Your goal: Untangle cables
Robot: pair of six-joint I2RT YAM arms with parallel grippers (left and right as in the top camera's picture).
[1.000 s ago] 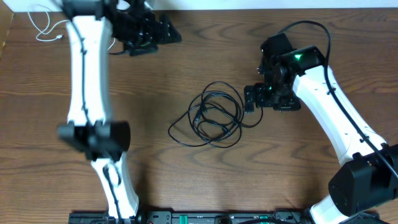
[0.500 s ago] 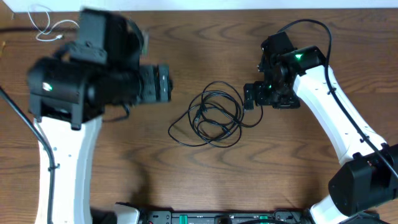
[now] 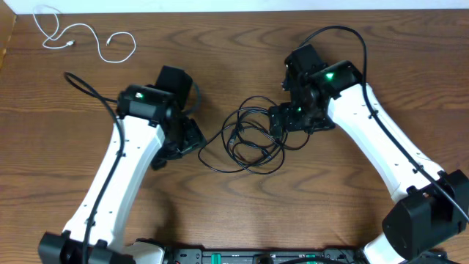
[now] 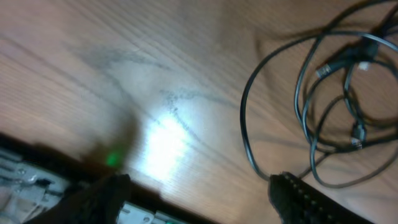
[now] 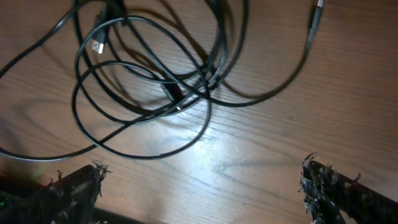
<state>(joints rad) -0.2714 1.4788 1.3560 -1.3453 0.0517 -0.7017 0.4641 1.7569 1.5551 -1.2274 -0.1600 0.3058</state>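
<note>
Two black cables (image 3: 253, 138) lie tangled in loose loops at the table's middle. A short white cable (image 3: 86, 37) lies apart at the far left corner. My left gripper (image 3: 192, 139) sits just left of the tangle, open, with bare wood between its fingers (image 4: 305, 198); the loops (image 4: 323, 106) show up and to the right in its wrist view. My right gripper (image 3: 280, 119) hovers over the tangle's right edge, open and holding nothing. In the right wrist view the loops (image 5: 155, 74) lie ahead of its fingertips (image 5: 333, 190).
The wooden table (image 3: 220, 213) runs to a white strip at the far edge. A black equipment rail (image 3: 249, 257) lines the front edge. The robot's own thick black cable (image 3: 88, 92) arcs beside the left arm.
The left arm swung from the far left corner down to the tangle's left side, uncovering the white cable. The right gripper shifted slightly left, toward the tangle.
</note>
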